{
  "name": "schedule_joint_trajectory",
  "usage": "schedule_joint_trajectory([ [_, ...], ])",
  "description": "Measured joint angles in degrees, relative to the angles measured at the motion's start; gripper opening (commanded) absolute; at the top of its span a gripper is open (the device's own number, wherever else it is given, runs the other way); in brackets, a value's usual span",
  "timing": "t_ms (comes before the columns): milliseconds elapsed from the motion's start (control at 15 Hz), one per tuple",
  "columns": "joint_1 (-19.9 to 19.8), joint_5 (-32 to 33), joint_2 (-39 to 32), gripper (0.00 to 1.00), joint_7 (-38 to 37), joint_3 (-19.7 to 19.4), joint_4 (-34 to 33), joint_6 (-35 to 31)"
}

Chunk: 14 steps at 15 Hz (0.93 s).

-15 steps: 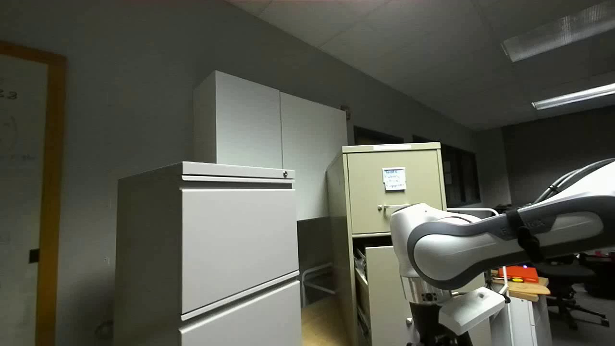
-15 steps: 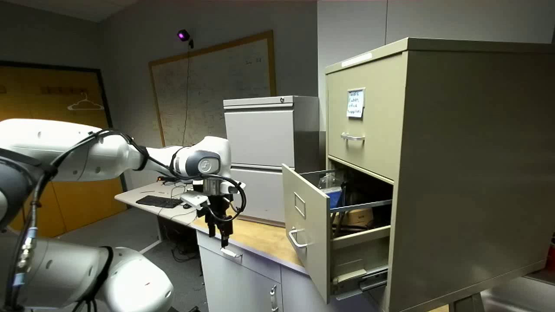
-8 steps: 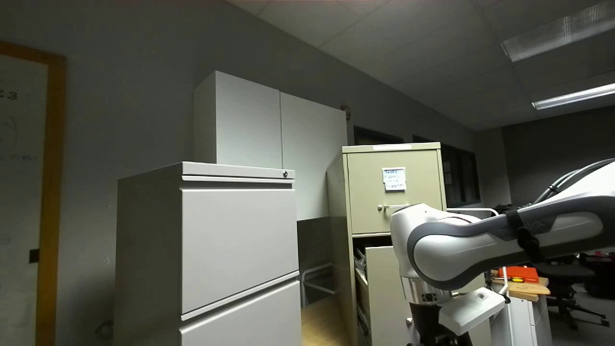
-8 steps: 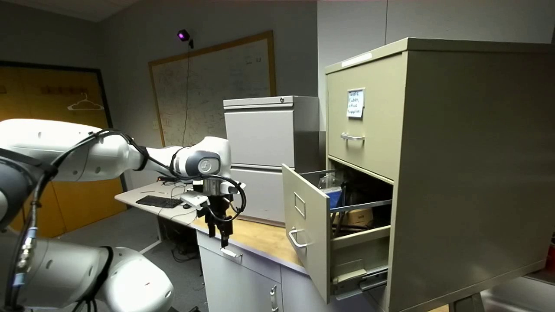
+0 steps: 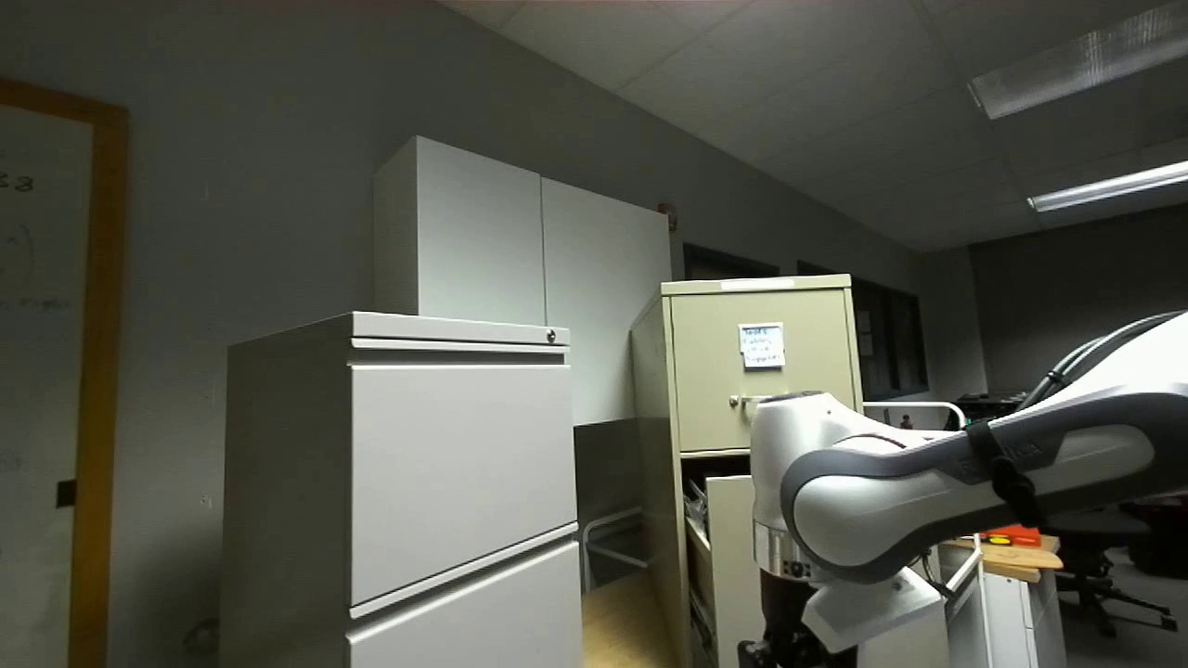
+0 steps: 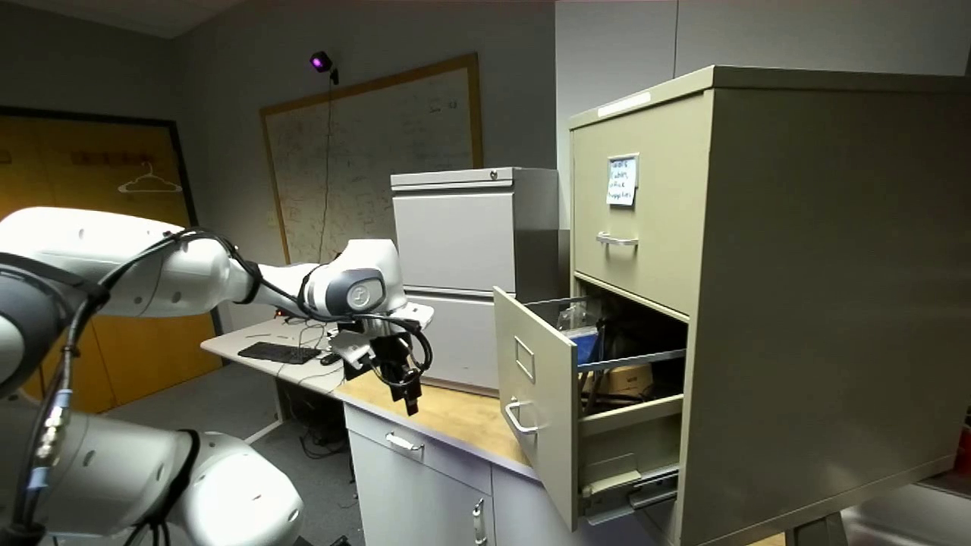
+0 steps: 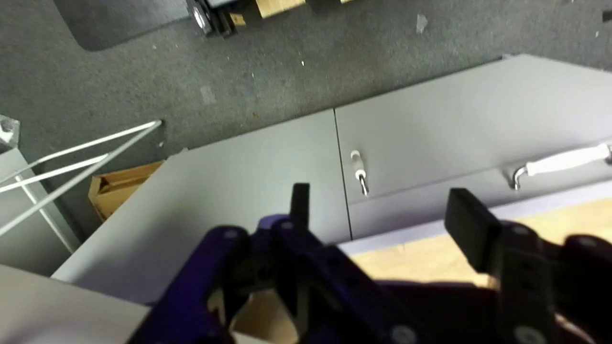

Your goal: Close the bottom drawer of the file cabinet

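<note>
The bottom drawer (image 6: pixel 542 455) is pulled well out of the beige file cabinet (image 6: pixel 819 288). Its front has a silver handle (image 6: pixel 518 417), and objects lie inside. An exterior view also shows the drawer front (image 5: pixel 733 557) partly behind the arm, below the labelled drawer (image 5: pixel 766 371). My gripper (image 6: pixel 412 409) points down and tilts toward the drawer, apart from its front. In the wrist view my gripper (image 7: pixel 382 210) is open, with nothing between its fingers. A pale panel (image 7: pixel 57 310) shows at that view's lower left; I cannot tell whether it is the drawer.
A light grey cabinet (image 6: pixel 455 243) stands behind my gripper on the wooden counter (image 6: pixel 455 417). Grey base cupboards with handles (image 6: pixel 402 441) are below. A desk with a keyboard (image 6: pixel 279 353) is further back. A white tube frame (image 7: pixel 86 167) shows in the wrist view.
My wrist has tilted, and the fingertips have swung up and toward the drawer. The hand has shifted left in an exterior view. The drawer has not moved.
</note>
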<state>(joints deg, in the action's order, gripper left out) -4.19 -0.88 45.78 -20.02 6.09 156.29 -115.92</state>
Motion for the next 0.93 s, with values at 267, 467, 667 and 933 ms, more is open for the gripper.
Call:
schedule_joint_trajectory([
  [267, -2.98, 0.03, -2.40, 0.14, -6.38, 1.98, 0.14, -15.12],
  [467, -7.07, 0.66, -4.19, 0.03, -10.59, 3.36, 0.23, -25.66],
  [667, -13.11, 2.48, -6.20, 0.04, -14.77, 5.08, 0.44, -35.67],
  [933, -23.94, 5.69, -8.48, 0.06, -22.64, 9.42, 0.70, -45.35],
])
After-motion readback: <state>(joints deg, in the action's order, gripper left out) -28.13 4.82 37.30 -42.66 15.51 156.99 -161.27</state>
